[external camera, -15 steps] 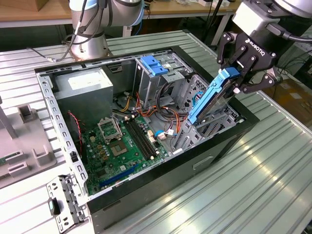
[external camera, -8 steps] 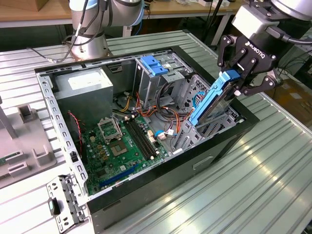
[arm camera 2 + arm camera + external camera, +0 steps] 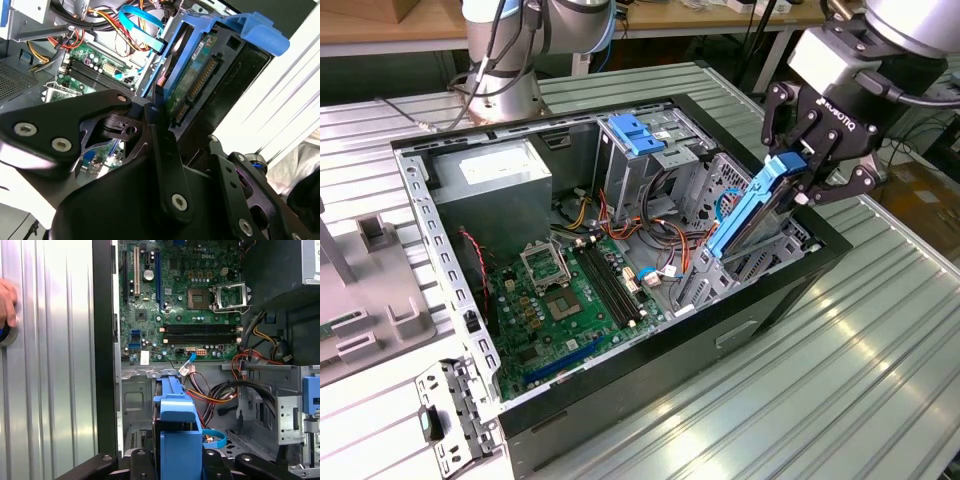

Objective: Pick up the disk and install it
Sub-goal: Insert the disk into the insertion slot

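The disk [image 3: 748, 215], with blue plastic side rails, stands tilted on end over the drive bay at the exterior view's right of the open computer case [image 3: 750, 325]. My gripper [image 3: 798, 178] is shut on its upper end, and its lower end reaches into the bay's metal frame. In the second wrist view the disk's [image 3: 196, 70] green circuit board and connector row face the camera between my black fingers [image 3: 162, 135]. The first wrist view looks along the disk's blue rail [image 3: 175, 412], with the gripper [image 3: 177, 462] closed around it.
A grey power-supply box [image 3: 490, 180] fills the case's far corner. A light-blue latch [image 3: 635, 133] tops the metal cage beside loose cables [image 3: 655, 235]. The green motherboard [image 3: 560, 300] lies on the case floor. A hand [image 3: 6, 302] rests on the ribbed table [image 3: 880, 350].
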{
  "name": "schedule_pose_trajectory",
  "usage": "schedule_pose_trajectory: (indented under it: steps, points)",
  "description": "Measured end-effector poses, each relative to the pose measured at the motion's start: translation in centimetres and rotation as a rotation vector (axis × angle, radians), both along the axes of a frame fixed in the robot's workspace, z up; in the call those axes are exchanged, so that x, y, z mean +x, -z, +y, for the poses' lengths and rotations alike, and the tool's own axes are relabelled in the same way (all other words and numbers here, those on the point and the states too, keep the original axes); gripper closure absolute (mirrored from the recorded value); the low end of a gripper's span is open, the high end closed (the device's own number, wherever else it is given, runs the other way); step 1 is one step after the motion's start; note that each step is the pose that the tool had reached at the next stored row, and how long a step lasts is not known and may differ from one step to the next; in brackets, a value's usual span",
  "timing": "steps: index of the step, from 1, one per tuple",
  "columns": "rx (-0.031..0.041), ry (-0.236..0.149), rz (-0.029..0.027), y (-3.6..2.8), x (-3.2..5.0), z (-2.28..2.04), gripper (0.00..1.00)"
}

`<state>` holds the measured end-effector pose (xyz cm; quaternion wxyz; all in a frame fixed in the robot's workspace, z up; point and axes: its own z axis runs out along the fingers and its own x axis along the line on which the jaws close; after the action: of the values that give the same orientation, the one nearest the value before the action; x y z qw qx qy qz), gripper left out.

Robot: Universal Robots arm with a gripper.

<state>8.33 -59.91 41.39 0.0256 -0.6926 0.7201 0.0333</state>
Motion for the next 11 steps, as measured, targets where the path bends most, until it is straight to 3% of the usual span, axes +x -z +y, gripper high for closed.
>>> schedule_pose_trajectory:
  steps: [11]
  points:
    - [0.0001, 0.000, 0.0000, 1.03, 0.00, 0.00, 0.64]
